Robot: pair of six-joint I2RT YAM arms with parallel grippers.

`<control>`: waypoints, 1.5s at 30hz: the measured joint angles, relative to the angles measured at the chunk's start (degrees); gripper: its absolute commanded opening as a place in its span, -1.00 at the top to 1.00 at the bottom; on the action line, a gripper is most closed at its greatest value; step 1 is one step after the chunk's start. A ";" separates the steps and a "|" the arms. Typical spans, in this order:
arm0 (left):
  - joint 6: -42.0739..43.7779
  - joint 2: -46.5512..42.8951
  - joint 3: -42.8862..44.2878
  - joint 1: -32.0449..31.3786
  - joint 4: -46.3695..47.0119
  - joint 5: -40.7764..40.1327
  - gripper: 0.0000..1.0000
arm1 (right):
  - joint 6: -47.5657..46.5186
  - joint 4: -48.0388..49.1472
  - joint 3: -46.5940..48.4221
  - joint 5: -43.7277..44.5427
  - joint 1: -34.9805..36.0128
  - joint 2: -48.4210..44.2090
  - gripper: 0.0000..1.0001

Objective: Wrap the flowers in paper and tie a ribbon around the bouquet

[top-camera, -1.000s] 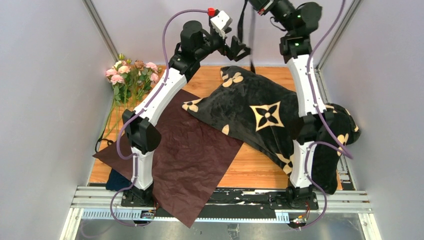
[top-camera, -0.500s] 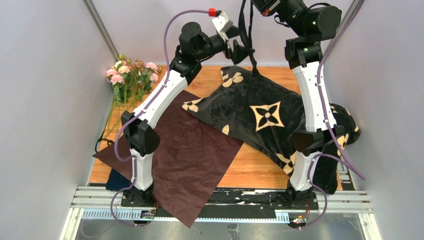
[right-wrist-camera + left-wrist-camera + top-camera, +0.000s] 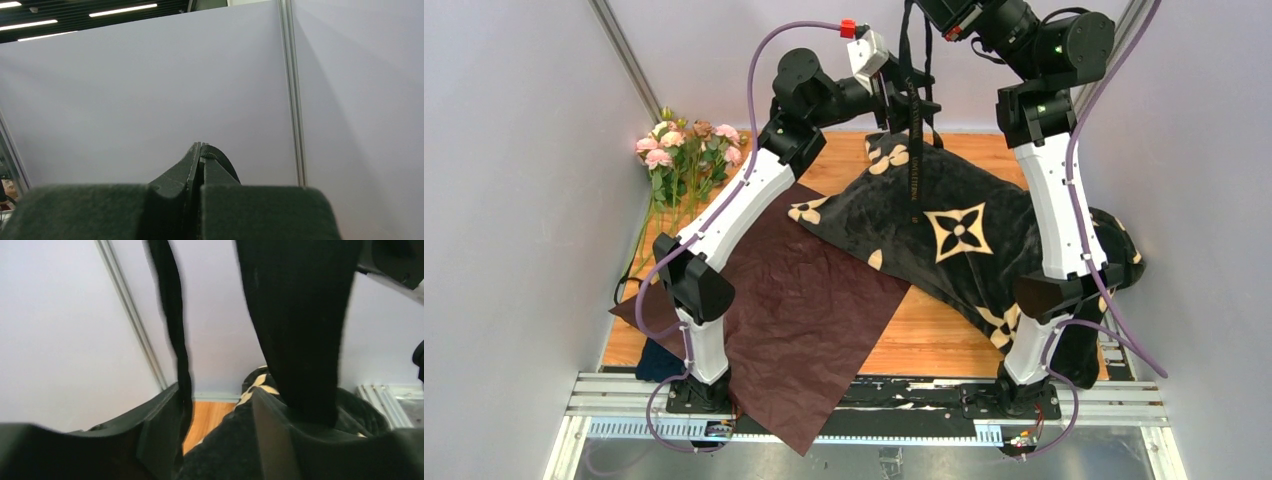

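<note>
Black ribbon [image 3: 913, 160] in the closed right claw [image 3: 200, 148] (two hanging strands), left claw [image 3: 215, 400] open astride one strand.

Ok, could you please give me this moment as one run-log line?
right fingers: shut on ribbon, raised high | left fingers: apart at hanging ribbon | paper: flat on table | flowers: far-left corner, unwrapped

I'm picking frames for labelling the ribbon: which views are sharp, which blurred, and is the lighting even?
Top external view: evenly lit and sharp, ribbon dark against the black blanket. Left wrist view: ribbon strands very close and blurred, left fingers soft too. Right wrist view: right fingers sharp, wall evenly lit, ceiling lights at top left.
</note>
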 measured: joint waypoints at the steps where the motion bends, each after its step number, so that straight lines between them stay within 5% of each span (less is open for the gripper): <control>1: -0.26 0.00 -0.04 -0.04 0.09 0.00 0.14 | -0.07 0.00 -0.33 0.00 0.02 -0.46 1.00; 6: -0.87 0.02 -0.50 -0.70 1.60 -1.77 1.00 | -0.04 0.26 -0.31 -0.15 0.09 -1.03 1.00; 9: -1.40 0.02 -0.52 -0.94 2.89 -5.14 1.00 | -0.46 -0.68 -0.33 -0.48 0.07 -1.03 0.90; 14: 2.73 0.00 1.68 0.50 2.84 -17.09 1.00 | -6.80 -9.57 -2.05 -1.01 -1.81 -2.54 -0.52; 19: 22.18 2.08 18.78 7.13 5.03 -39.52 1.00 | -19.52 -25.27 -9.49 -4.15 -8.55 -6.62 -0.61; 22: 32.89 3.87 30.58 11.82 9.73 -45.81 1.00 | -26.45 -32.61 -14.45 -7.34 -10.34 -8.44 -0.63; 26: 46.97 -2.73 27.91 15.37 18.64 -48.87 1.00 | -35.43 -40.41 -23.71 -11.93 -10.56 -11.21 -0.51; 33: 62.84 -11.06 24.55 15.41 26.56 -46.84 1.00 | -44.83 -44.96 -43.17 -10.80 -4.26 -14.67 0.95; 39: 66.16 -17.88 12.72 15.41 27.87 -44.72 1.00 | -53.18 -48.19 -51.12 -5.79 11.58 -9.66 1.00; 45: 67.12 -17.25 7.98 15.41 27.28 -44.76 1.00 | -58.60 -49.44 -52.06 6.91 17.35 1.46 1.00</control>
